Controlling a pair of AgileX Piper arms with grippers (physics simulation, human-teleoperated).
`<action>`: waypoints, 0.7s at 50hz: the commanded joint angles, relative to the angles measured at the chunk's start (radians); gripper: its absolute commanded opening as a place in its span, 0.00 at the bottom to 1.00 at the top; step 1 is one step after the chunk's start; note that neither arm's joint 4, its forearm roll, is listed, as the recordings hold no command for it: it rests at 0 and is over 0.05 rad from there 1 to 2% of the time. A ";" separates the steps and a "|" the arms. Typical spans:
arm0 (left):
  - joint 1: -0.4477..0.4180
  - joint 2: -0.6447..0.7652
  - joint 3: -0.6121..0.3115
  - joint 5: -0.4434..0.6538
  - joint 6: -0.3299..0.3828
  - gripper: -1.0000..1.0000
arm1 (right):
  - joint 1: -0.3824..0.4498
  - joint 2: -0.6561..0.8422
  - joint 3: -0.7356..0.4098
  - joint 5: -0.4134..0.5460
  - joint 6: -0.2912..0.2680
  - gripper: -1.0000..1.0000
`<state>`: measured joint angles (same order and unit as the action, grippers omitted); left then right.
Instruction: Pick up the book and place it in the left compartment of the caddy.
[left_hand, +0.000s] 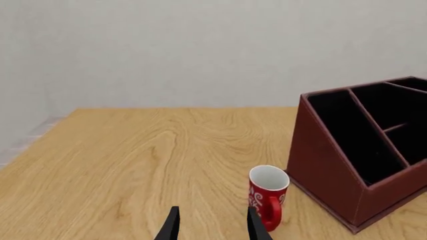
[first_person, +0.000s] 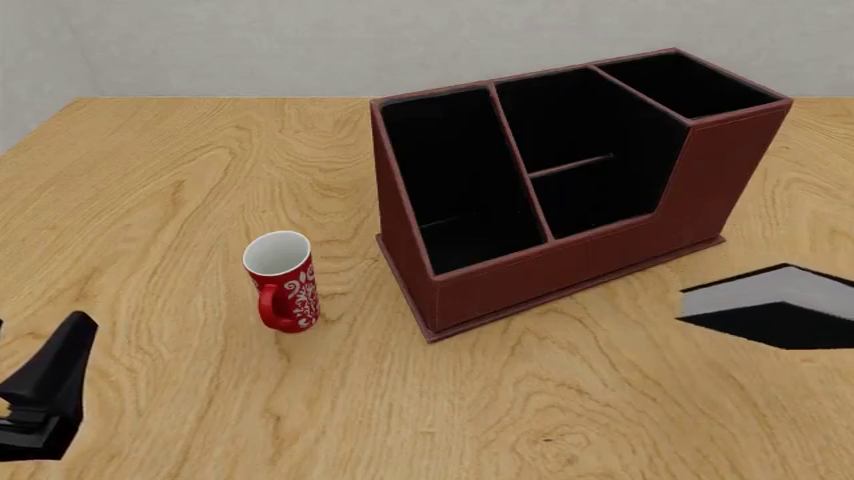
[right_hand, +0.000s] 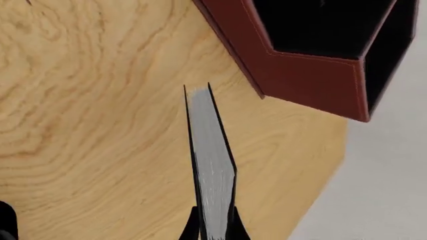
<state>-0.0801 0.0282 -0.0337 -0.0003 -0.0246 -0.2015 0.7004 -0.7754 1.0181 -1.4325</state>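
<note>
Off the caddy's (first_person: 574, 250) right front corner, we hold the book (first_person: 781, 305) in the right arm's closed jaws above the bench (first_person: 174, 170), its long axis toward the caddy, left jaws parted and idle.

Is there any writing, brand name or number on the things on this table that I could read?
None can be read.
red mug: white swirling ornaments only, no letters that can be made out.
book: plain black cover and white page edges, no title showing.
caddy: plain red-brown walls, no label.
</note>
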 joint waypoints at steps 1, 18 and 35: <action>-0.005 0.000 -0.017 0.003 -0.002 1.00 | 0.083 -0.060 -0.107 0.201 0.235 0.00; 0.001 -0.024 -0.063 0.053 -0.002 1.00 | 0.373 0.082 -0.182 0.202 0.674 0.00; 0.085 0.095 -0.082 -0.013 0.026 1.00 | 0.497 0.204 -0.282 0.202 0.819 0.00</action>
<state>-0.0353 0.0664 -0.1044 0.0146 -0.0237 0.2315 0.8417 -0.9890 1.2200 -0.7140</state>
